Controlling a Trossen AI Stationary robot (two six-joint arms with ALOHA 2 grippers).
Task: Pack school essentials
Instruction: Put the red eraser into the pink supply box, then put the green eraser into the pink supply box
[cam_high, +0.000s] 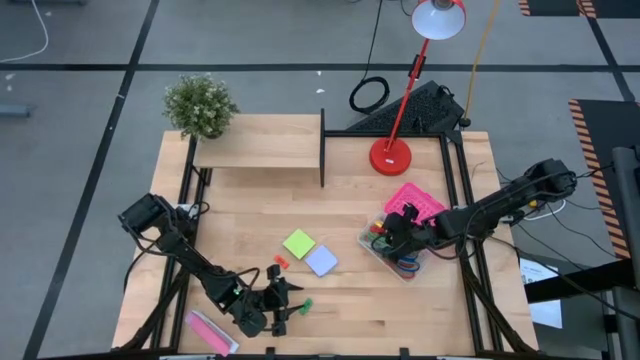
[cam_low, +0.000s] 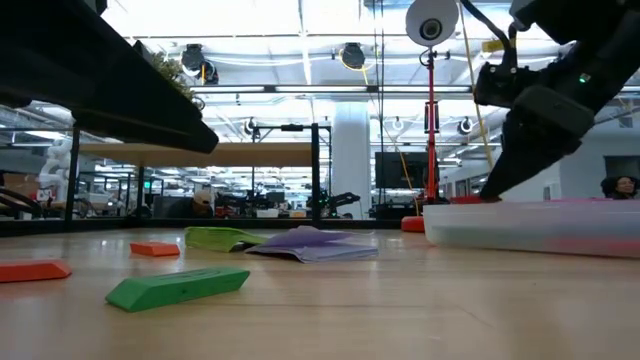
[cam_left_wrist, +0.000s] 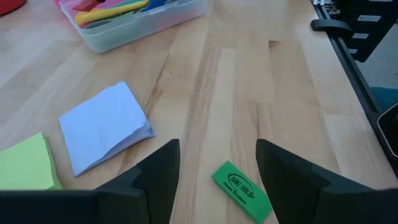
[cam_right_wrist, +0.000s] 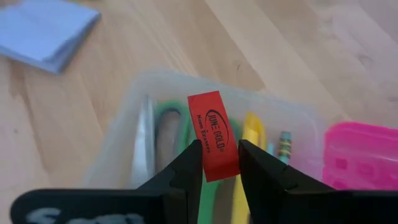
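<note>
My right gripper (cam_right_wrist: 219, 152) is shut on a red eraser (cam_right_wrist: 211, 127) above a clear plastic box (cam_high: 396, 257) at the table's right. The box holds scissors (cam_right_wrist: 163, 134), a yellow pen (cam_right_wrist: 252, 134) and a pencil (cam_right_wrist: 285, 146). Near the front edge, my left gripper (cam_left_wrist: 217, 162) stands open and low, with a green eraser (cam_left_wrist: 242, 190) lying flat on the table below its fingers, untouched. A green sticky-note pad (cam_high: 298, 243) and a pale-blue pad (cam_high: 321, 260) lie flat at mid-table. Two small red and orange erasers (cam_high: 278, 261) lie beside them. My right gripper pinches the red eraser's lower end (cam_right_wrist: 216, 163) between its two fingers, on the eraser's two long edges. The eraser sticks out past the fingertips, lifted clear above the box's open top.
A pink perforated lid (cam_high: 415, 200) lies just behind the box. A flat pink-and-white packet (cam_high: 210, 331) lies at the front left. At the back stand a red desk lamp (cam_high: 391, 155), a raised wooden shelf (cam_high: 258, 150) and a potted plant (cam_high: 200, 105).
</note>
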